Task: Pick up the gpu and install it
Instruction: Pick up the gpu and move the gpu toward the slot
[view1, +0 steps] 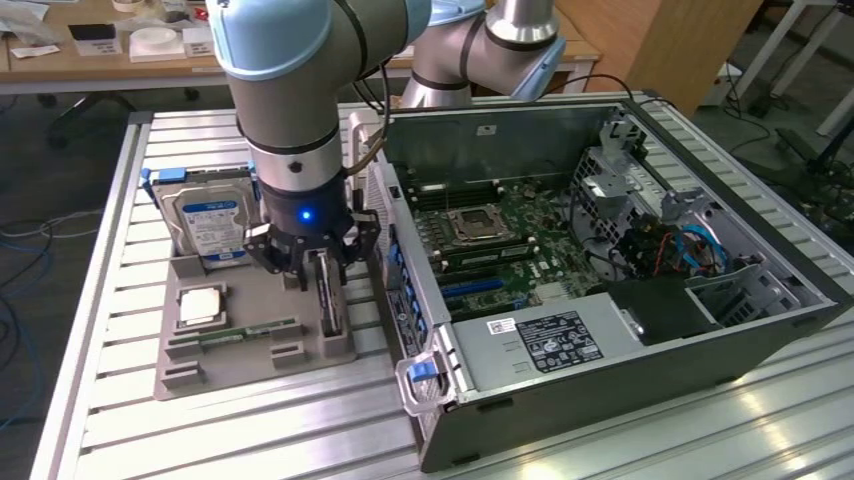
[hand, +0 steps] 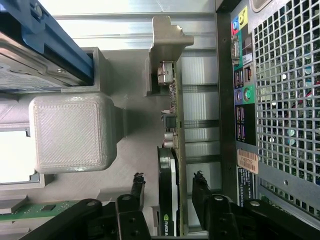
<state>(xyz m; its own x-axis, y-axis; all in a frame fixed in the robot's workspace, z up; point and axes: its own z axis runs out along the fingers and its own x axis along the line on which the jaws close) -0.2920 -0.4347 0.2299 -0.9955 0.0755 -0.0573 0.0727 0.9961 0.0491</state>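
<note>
I read the pincer (hand: 168, 176) open, unclenched, straddling the thin black-faced gpu card (hand: 166, 210), stood on edge in its grey printed holder (view1: 227, 372) so both faces are grabbable.

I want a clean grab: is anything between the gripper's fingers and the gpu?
Nothing visible. The open gripper straddles the thin black-faced gpu card with brownish board edge, standing on edge in the grey plastic holder, one finger on each side.

The computer case (hand: 280, 100) stands just beside the gpu (hand: 166, 190).
</note>
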